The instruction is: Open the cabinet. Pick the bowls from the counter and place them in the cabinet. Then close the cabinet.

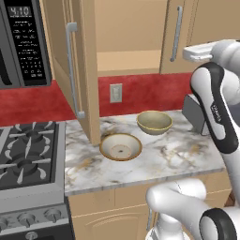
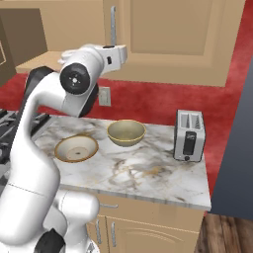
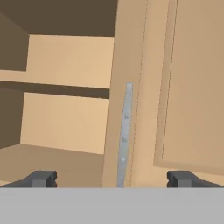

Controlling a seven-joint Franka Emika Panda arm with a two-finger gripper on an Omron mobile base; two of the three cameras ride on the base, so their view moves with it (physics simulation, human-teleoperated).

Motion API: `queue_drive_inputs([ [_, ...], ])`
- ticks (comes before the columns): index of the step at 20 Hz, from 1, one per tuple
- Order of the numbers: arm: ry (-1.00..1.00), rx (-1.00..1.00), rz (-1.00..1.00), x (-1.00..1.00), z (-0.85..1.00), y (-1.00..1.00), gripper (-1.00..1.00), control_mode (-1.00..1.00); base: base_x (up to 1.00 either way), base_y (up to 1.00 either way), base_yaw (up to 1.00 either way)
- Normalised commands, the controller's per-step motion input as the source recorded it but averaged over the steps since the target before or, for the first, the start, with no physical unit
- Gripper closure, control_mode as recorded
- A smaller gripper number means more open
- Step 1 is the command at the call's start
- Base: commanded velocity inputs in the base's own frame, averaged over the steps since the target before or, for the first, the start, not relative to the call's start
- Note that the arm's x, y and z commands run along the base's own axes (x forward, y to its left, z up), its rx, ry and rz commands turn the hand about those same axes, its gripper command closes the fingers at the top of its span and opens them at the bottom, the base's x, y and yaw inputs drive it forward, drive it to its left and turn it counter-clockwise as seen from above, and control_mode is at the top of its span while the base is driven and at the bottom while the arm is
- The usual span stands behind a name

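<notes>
I've got the pincer (image 3: 112, 178) spread wide and empty, lined up on the silver bar handle (image 3: 124, 136) of the cabinet's (image 1: 126, 42) right door (image 3: 188, 83), which looks shut while the left door (image 1: 70, 61) hangs open. Both bowls, the shallow one (image 1: 121, 146) and the deeper one (image 1: 154, 122), sit on the counter (image 1: 178, 154) below. My plan: centre the handle between the tips, push in squarely, clamp, then pull along the hinge arc.

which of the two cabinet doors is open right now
The left door, swung out over the counter beside the stove. The right door is closed.
</notes>
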Motion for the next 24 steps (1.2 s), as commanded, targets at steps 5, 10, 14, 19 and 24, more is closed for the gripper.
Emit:
queue_drive_inputs([
  [5, 0.00, 0.00, 0.00, 0.44, 0.00, -0.05, -1.00, -1.00, 0.00, 0.00, 0.00],
  [10, 0.00, 0.00, 0.00, 0.45, -0.01, 0.00, -1.00, -1.00, 0.00, 0.00, 0.00],
  [14, 0.00, 0.00, 0.00, 0.42, 0.00, 0.00, -1.00, -1.00, 0.00, 0.00, 0.00],
  [19, 0.00, 0.00, 0.00, 0.42, 0.00, 0.00, -1.00, -1.00, 0.00, 0.00, 0.00],
  [24, 0.00, 0.00, 0.00, 0.44, 0.00, 0.00, -1.00, -1.00, 0.00, 0.00, 0.00],
])
